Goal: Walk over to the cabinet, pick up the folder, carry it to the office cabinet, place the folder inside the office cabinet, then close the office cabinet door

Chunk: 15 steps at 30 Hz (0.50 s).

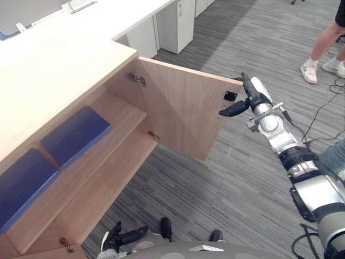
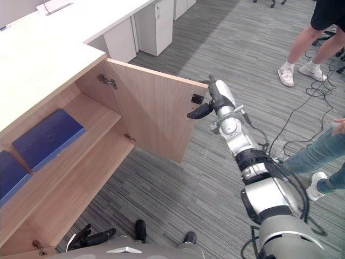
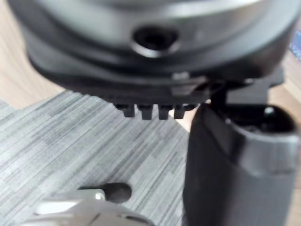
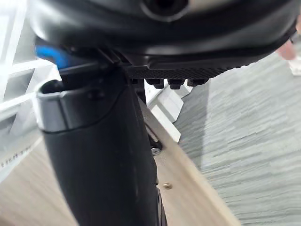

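Observation:
The wooden office cabinet (image 1: 48,81) stands at my left with its door (image 1: 178,108) swung wide open. Two blue folders lie flat on its upper shelf, one (image 1: 75,135) nearer the hinge side and one (image 1: 21,186) closer to me. My right hand (image 1: 250,97) is at the door's free edge near its top corner. Its thumb (image 1: 232,110) reaches over the door's inner face and its fingers are straight beside the edge. It holds nothing. My left hand (image 1: 123,236) hangs low by my body with relaxed fingers, also holding nothing.
The cabinet's lower shelf (image 1: 102,183) is bare. White desks and drawer units (image 1: 178,21) stand behind the cabinet. A person's legs (image 1: 323,48) are on the grey carpet at the far right, and another person's leg in jeans (image 2: 318,151) is closer. Cables (image 2: 302,108) trail across the floor there.

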### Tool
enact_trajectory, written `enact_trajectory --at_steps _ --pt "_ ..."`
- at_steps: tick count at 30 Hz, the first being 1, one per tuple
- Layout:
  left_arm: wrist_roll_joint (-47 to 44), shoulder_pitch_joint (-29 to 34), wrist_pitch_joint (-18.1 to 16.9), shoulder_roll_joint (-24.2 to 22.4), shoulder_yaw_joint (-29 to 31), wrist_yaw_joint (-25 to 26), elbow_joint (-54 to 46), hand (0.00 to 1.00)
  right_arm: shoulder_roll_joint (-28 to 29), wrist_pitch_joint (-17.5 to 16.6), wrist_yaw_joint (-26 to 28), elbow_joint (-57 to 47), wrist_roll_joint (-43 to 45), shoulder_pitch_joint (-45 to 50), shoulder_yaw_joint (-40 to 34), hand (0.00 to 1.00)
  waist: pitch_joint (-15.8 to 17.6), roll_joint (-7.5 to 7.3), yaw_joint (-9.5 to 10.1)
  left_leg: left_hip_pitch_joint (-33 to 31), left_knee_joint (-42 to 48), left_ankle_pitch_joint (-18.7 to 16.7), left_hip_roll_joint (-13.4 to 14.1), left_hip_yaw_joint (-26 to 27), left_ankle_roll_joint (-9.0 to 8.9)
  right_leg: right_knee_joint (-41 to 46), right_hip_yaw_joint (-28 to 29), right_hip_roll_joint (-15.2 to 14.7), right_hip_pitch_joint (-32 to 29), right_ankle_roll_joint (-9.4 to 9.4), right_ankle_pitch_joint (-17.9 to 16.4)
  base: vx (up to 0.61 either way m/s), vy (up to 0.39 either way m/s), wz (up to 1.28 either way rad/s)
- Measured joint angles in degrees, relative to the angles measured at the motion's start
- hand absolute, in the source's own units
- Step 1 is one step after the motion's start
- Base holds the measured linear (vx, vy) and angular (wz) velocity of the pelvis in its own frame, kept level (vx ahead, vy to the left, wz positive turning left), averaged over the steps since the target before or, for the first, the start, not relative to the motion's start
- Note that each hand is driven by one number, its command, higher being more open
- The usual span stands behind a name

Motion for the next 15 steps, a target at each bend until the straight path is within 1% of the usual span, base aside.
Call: enact_trajectory --at_steps 1,2,4,5,7,10,11,13,15 --pt "0.0 0.0 0.0 0.0 0.0 0.0 0.0 1.0 -1.3 0.0 0.5 -0.8 -1.0 -0.4 1.5 1.0 0.0 -0.04 -0.2 -0.1 0.0 0.0 0.1 -0.1 0.0 0.0 -0.1 0.1 -0.1 -0.01 0.0 0.05 -0.015 0.02" --pt "0.1 0.0 0.1 0.1 0.3 0.0 0.1 1.0 -4.7 0.0 2.3 -3.1 -3.4 -1.5 6.1 1.0 0.0 -0.07 -0.61 -0.1 0.0 -0.1 0.4 -0.2 -0.09 0.0 -0.2 0.4 0.0 -0.07 0.0 0.03 -0.018 -0.01" --pt "0.2 0.0 0.1 0.1 0.5 0.0 0.1 1.0 -7.7 0.0 3.7 -5.6 -5.5 -2.8 10.6 1.0 0.1 -0.14 -0.87 -0.1 0.1 -0.2 0.8 -0.3 -0.26 0.0 -0.1 0.8 0.0 -0.32 -0.2 0.02 -0.034 -0.06" --pt "0.3 -0.1 0.2 0.1 1.0 0.0 0.1 1.0 -9.6 -0.1 5.5 -7.8 -6.1 -3.7 13.7 1.0 0.1 -0.15 -0.97 0.0 0.1 -0.3 1.2 -0.3 -0.38 -0.1 0.0 1.2 0.0 -0.52 -0.3 0.01 -0.046 -0.09" --pt "0.5 -0.2 0.1 0.1 1.5 0.0 0.4 1.0 -11.1 -0.6 7.8 -10.3 -7.0 -4.6 17.0 1.0 0.1 -0.19 -0.96 0.3 0.1 -0.3 2.0 -0.3 -0.55 -0.1 0.5 1.9 0.1 -0.79 -0.5 0.01 -0.071 -0.13" --pt "0.5 -0.4 0.1 0.0 1.5 0.0 0.6 1.0 -11.4 -2.2 11.6 -12.0 -6.3 -4.9 21.7 1.0 0.1 -0.22 -0.81 0.7 0.2 -0.3 3.3 -0.3 -1.44 -0.1 0.5 3.2 0.4 -1.73 -1.1 -0.02 -0.098 -0.08" --pt "0.5 -0.4 0.1 0.0 1.5 0.0 0.7 1.0 -11.4 -2.4 12.1 -13.2 -3.8 -4.7 23.1 1.0 0.1 -0.22 -0.81 0.7 0.1 -0.2 3.8 -0.3 -1.76 -0.1 0.5 3.7 0.3 -2.02 -1.3 -0.03 -0.082 -0.05" --pt "0.5 -0.7 0.1 0.1 1.5 0.1 1.1 1.0 -11.4 -3.1 13.1 -14.7 -1.7 -4.7 24.2 1.0 0.1 -0.17 -0.79 0.7 0.1 0.0 4.4 -0.4 -2.22 -0.1 0.5 4.3 0.4 -2.45 -1.5 -0.03 -0.068 -0.03" --pt "1.1 -1.6 0.1 0.1 1.4 0.0 1.9 1.0 -11.4 -3.5 14.2 -18.3 1.6 -4.5 26.6 1.0 0.0 -0.22 -0.74 0.6 0.1 0.4 5.5 -0.9 -3.23 -0.1 0.4 5.2 0.4 -3.19 -2.0 -0.04 -0.078 0.03"
